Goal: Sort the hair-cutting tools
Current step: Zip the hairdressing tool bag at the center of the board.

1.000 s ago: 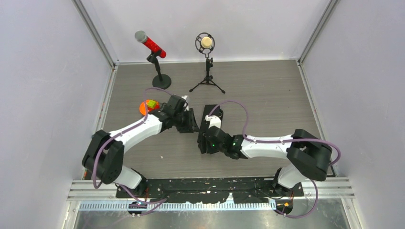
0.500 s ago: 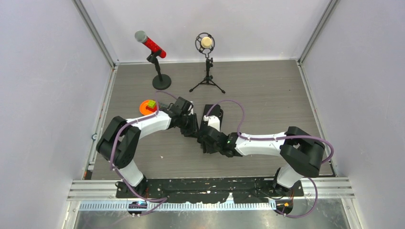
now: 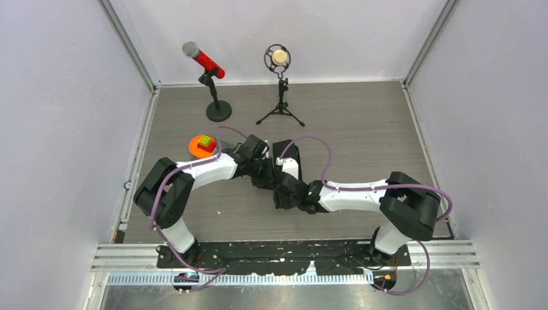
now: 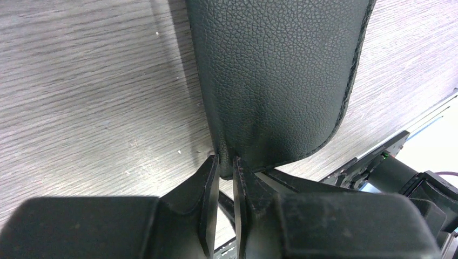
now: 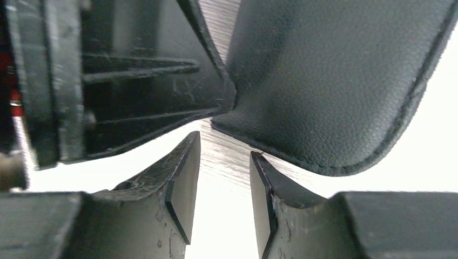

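No scissors, comb or hair clips show in any view. A black grained zip case (image 3: 288, 152) lies mid-table between the two arms. My left gripper (image 3: 263, 174) is shut on the case's near rounded corner; in the left wrist view its jaws (image 4: 226, 162) pinch the edge of the case (image 4: 275, 75). My right gripper (image 3: 283, 189) is open and empty just short of the case. In the right wrist view (image 5: 224, 178) its jaws stand apart below the case's edge (image 5: 335, 81), with the left gripper's body (image 5: 124, 81) to the left.
An orange plate (image 3: 193, 147) with green and red blocks sits left of the left wrist. A red microphone on a round base (image 3: 218, 111) and a caged microphone on a tripod (image 3: 280, 115) stand at the back. Walls enclose the table.
My left gripper has moved right and nearer, onto the case's corner, with the arm folding in. My right gripper has edged down toward the case.
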`<state>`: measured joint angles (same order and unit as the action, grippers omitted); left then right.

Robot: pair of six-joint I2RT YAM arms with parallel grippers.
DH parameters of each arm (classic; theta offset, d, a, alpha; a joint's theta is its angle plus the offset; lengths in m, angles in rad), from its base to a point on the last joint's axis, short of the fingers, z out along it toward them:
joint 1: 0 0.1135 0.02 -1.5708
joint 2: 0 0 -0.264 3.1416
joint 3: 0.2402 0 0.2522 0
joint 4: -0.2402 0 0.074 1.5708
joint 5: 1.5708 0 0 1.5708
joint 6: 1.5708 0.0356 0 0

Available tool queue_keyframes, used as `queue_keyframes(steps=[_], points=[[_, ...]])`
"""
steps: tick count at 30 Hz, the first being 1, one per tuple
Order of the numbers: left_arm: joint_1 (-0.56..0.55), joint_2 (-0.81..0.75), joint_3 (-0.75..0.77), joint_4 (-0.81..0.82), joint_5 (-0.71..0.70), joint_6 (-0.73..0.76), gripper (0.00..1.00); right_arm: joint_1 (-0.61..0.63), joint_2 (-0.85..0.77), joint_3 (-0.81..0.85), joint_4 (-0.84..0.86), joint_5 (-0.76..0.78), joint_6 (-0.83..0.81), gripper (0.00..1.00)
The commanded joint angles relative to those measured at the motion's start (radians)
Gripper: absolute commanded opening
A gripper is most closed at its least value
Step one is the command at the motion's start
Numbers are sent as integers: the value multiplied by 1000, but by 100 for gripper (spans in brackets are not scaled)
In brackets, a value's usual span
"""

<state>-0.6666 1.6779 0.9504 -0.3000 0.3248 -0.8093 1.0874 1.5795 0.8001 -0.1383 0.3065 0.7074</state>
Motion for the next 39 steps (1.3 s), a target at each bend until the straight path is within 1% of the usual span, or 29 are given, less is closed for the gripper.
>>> queue_keyframes(steps=[1, 6, 11, 13, 17, 21, 22, 23, 25, 27, 29, 32, 35, 39], points=[[-11, -8, 16, 45, 3, -23, 17, 6, -23, 17, -58, 91, 56, 43], [-14, -1, 16, 50, -4, -28, 17, 6, 0, 9, -53, 131, 86, 43], [-13, 21, 25, 52, -13, -25, 17, -5, 32, -12, 51, 129, 74, 43], [-13, 31, 30, 52, -10, -24, 17, -13, 52, -11, 67, 126, 71, 43], [-14, 40, 34, 52, -9, -24, 17, -26, 94, 3, 45, 154, 77, 42], [-13, 40, 35, 52, -17, -22, 16, -32, 116, 0, 26, 194, 80, 33], [-13, 40, 35, 47, -23, -20, 16, -33, 114, -4, 24, 199, 76, 26], [-14, 41, 38, 40, -32, -16, 16, -34, 105, -6, 21, 201, 72, 23], [-12, 44, 48, 16, -60, -1, 16, -36, 82, -14, 12, 208, 62, 14], [-10, 52, 67, -24, -104, 22, 14, -38, 58, -24, -2, 206, 41, 7], [-8, 61, 84, -61, -142, 43, 13, -41, 27, -34, -22, 204, 14, 5], [3, 76, 91, -80, -170, 57, 12, -67, -22, -70, -36, 178, -14, 5], [17, 89, 94, -86, -178, 61, 12, -114, -78, -115, -32, 111, -49, 5], [36, 96, 93, -91, -182, 68, 11, -179, -138, -203, 26, 12, -98, 5]])
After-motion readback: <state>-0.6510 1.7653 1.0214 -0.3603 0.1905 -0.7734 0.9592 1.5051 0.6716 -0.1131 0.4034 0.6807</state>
